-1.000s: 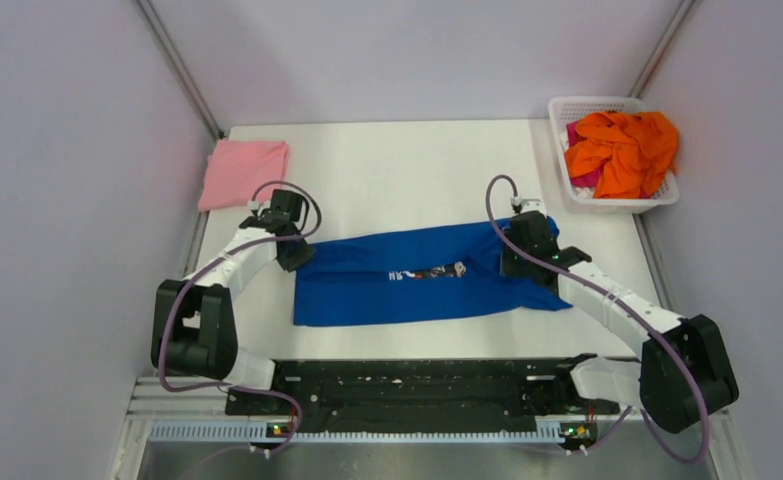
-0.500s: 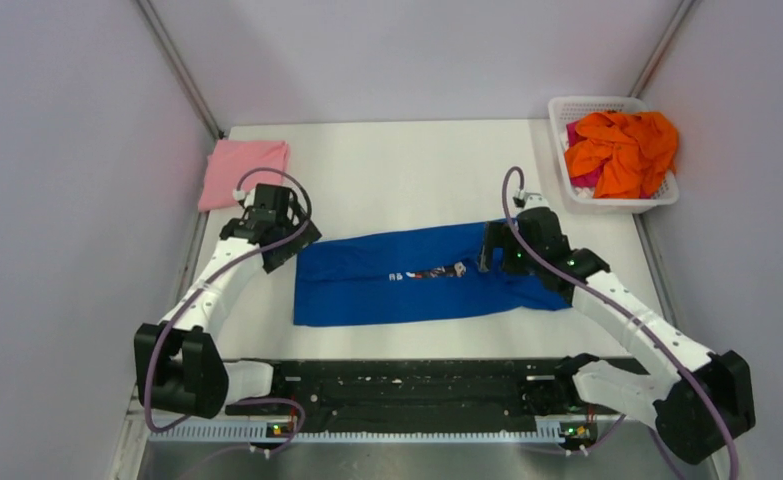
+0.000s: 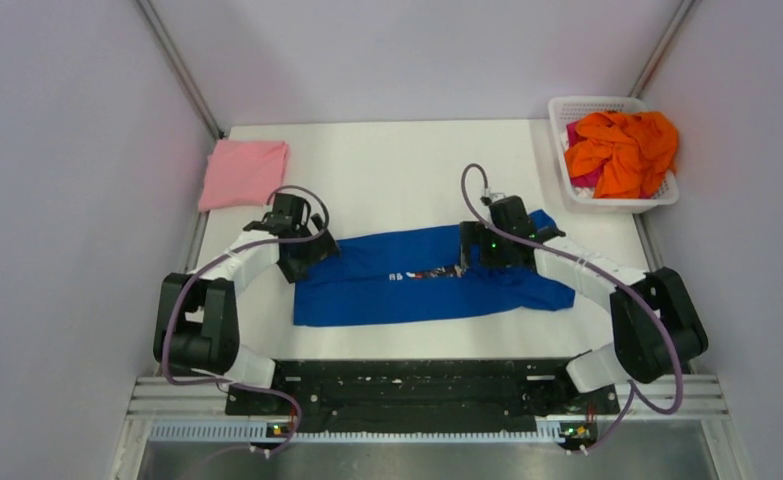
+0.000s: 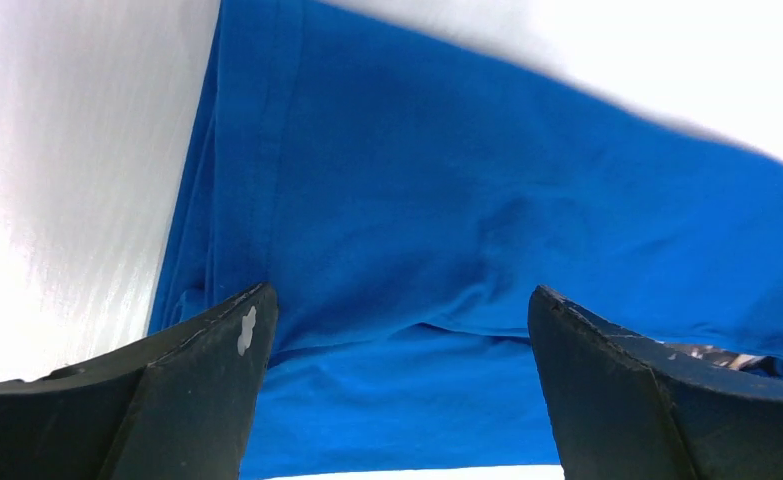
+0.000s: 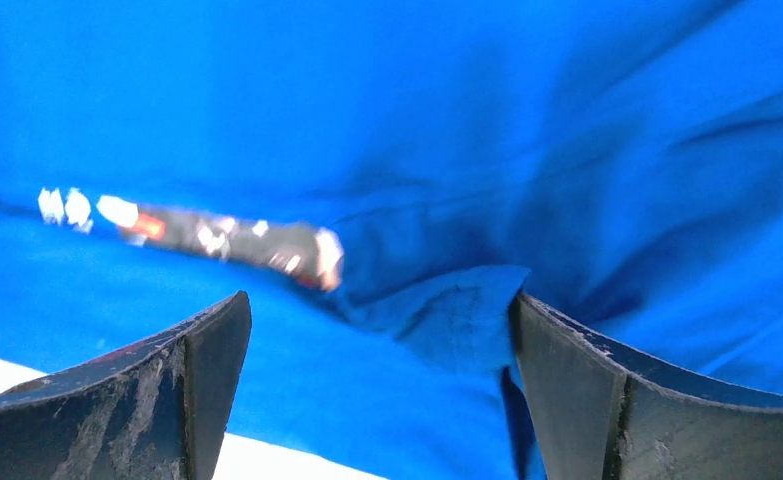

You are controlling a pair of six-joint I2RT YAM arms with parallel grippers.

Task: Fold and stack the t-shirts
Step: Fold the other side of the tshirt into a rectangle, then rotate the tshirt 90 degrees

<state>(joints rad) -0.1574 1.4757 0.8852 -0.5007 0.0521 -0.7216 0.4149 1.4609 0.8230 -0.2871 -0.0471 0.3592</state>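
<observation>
Seen from overhead, a royal blue t-shirt [image 3: 407, 295] lies folded into a long horizontal band across the middle of the white table [image 3: 397, 170]. A strip of white lettering and dark graphic [image 3: 429, 271] shows along its central fold. The left gripper [image 3: 315, 260] is at the band's upper left corner, tilted down toward the cloth. The right gripper [image 3: 470, 250] is over the right-hand part of the band, just beside the end of the graphic. In the left wrist view, the left gripper [image 4: 397, 310] has its black fingers [image 4: 207, 380] spread wide, one at each lower corner of the frame. Blue cloth with a stitched hem fills the space between them, and nothing is pinched. In the right wrist view, the right gripper [image 5: 379, 305] is likewise spread wide. A small raised flap of blue fabric [image 5: 457, 315] lies between its fingers, close to the one at lower right, and the graphic [image 5: 227, 235] is at left centre. Whether either pair of fingertips touches the cloth cannot be told. A pale pink t-shirt [image 3: 244, 172] lies folded flat at the table's upper left corner, well apart from the blue one. Crumpled orange t-shirts [image 3: 622, 150] are heaped in a white lattice basket [image 3: 587, 101] at the upper right.
</observation>
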